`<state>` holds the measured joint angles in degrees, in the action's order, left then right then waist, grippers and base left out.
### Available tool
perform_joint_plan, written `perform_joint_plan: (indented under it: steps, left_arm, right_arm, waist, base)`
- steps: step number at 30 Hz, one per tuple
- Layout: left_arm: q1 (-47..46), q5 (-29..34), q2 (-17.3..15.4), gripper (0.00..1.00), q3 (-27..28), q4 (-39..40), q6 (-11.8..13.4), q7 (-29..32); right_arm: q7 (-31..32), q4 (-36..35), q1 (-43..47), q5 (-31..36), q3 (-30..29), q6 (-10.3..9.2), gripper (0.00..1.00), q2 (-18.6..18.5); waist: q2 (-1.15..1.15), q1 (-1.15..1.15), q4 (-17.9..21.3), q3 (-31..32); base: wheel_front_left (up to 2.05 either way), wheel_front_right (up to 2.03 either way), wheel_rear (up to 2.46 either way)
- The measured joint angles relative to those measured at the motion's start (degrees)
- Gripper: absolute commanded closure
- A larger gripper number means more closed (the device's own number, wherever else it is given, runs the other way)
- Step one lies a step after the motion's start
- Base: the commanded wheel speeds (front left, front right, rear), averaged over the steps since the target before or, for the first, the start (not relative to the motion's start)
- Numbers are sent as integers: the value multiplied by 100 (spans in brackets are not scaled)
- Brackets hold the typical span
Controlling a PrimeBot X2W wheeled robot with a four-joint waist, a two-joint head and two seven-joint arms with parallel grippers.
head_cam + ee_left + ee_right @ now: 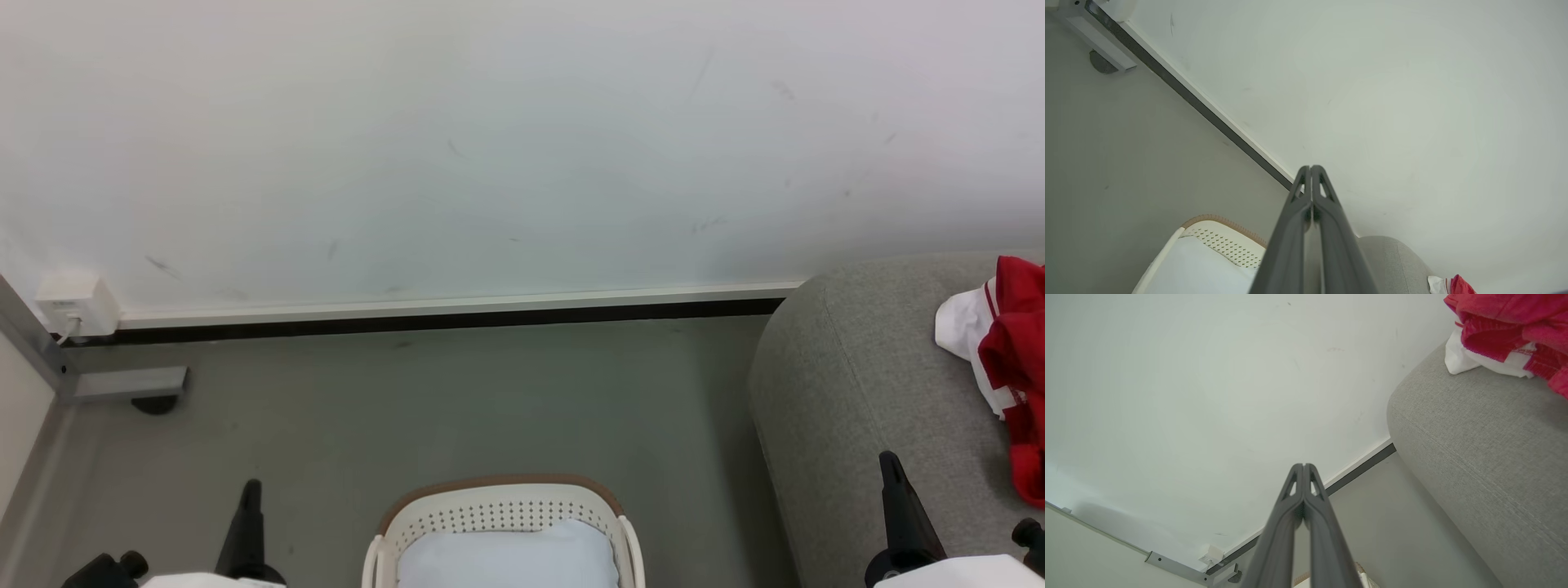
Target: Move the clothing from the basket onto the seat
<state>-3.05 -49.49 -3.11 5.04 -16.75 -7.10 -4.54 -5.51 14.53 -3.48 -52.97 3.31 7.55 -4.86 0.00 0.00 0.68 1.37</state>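
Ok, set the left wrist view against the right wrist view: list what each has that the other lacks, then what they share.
Left wrist view alone of the two: the left gripper, shut, and pale blue-white material lying in the basket. Right wrist view alone of the two: the right gripper, shut. Both: the red and white clothing on the grey seat, the wall, the floor, and at least a sliver of the basket.

Fingers of the right gripper [1303, 468] pressed together, nothing between them. To the fingers' right: grey seat [1474, 428]. Red-and-white clothing [1502, 322] heaped on it, above-right of the fingertips, well apart. White wall [1208, 375] beyond the tips.
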Motion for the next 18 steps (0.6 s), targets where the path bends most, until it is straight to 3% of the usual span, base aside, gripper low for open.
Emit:
perform_joint_plan:
  steps: [18]
  left_arm:
    - [-69, -1237, 9, 100, 36, 67, -1, 310]
  right_arm:
    - [301, -9, -86, -1144, -230, 0, 100, 29]
  waist:
    - [0, 0, -15, -34]
  base:
    - [0, 0, 0]
